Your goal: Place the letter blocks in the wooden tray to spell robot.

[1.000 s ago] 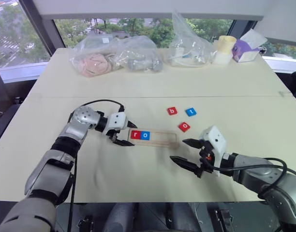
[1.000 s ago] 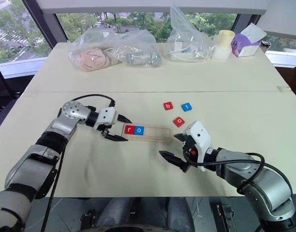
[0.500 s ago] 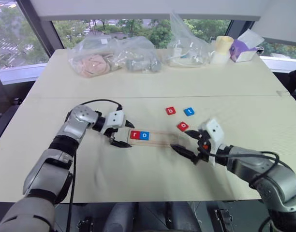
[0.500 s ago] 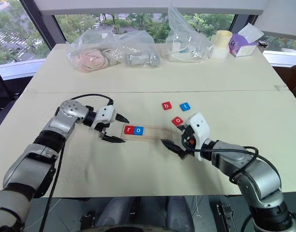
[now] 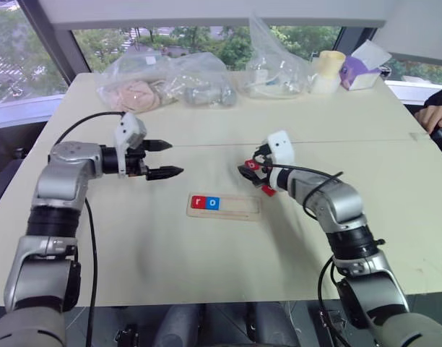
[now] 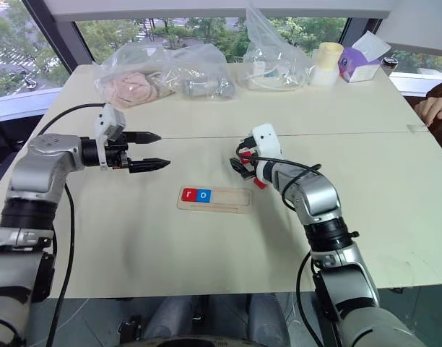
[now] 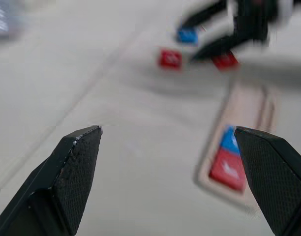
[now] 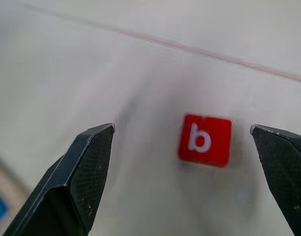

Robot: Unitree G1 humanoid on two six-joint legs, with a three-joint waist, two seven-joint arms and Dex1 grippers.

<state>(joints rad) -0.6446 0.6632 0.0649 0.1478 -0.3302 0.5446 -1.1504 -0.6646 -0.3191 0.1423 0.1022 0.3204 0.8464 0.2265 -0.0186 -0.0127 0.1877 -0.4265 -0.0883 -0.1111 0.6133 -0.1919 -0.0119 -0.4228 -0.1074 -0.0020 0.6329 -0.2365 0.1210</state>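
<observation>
The wooden tray (image 5: 235, 206) lies at the table's middle with a red r block (image 5: 198, 202) and a blue o block (image 5: 214, 203) at its left end. My left gripper (image 5: 175, 158) hangs open above the table, left of the tray and apart from it. My right gripper (image 8: 181, 129) is open just beyond the tray's right end, and the red b block (image 8: 205, 140) lies flat on the table between its fingers. Another red block (image 5: 268, 190) peeks out beside that hand. The left wrist view also shows a blue block (image 7: 187, 35) past it.
Clear plastic bags (image 5: 163, 83) of items, a pale cup (image 5: 329, 71) and a purple tissue box (image 5: 362, 69) line the far edge. A person's hand (image 5: 432, 116) rests at the table's right edge. Bare tabletop (image 5: 206, 260) lies in front of the tray.
My left gripper lifted away from the tray's left end, up and leftward. My right gripper moved forward from the table's near side to the loose blocks. The camera shifted a little.
</observation>
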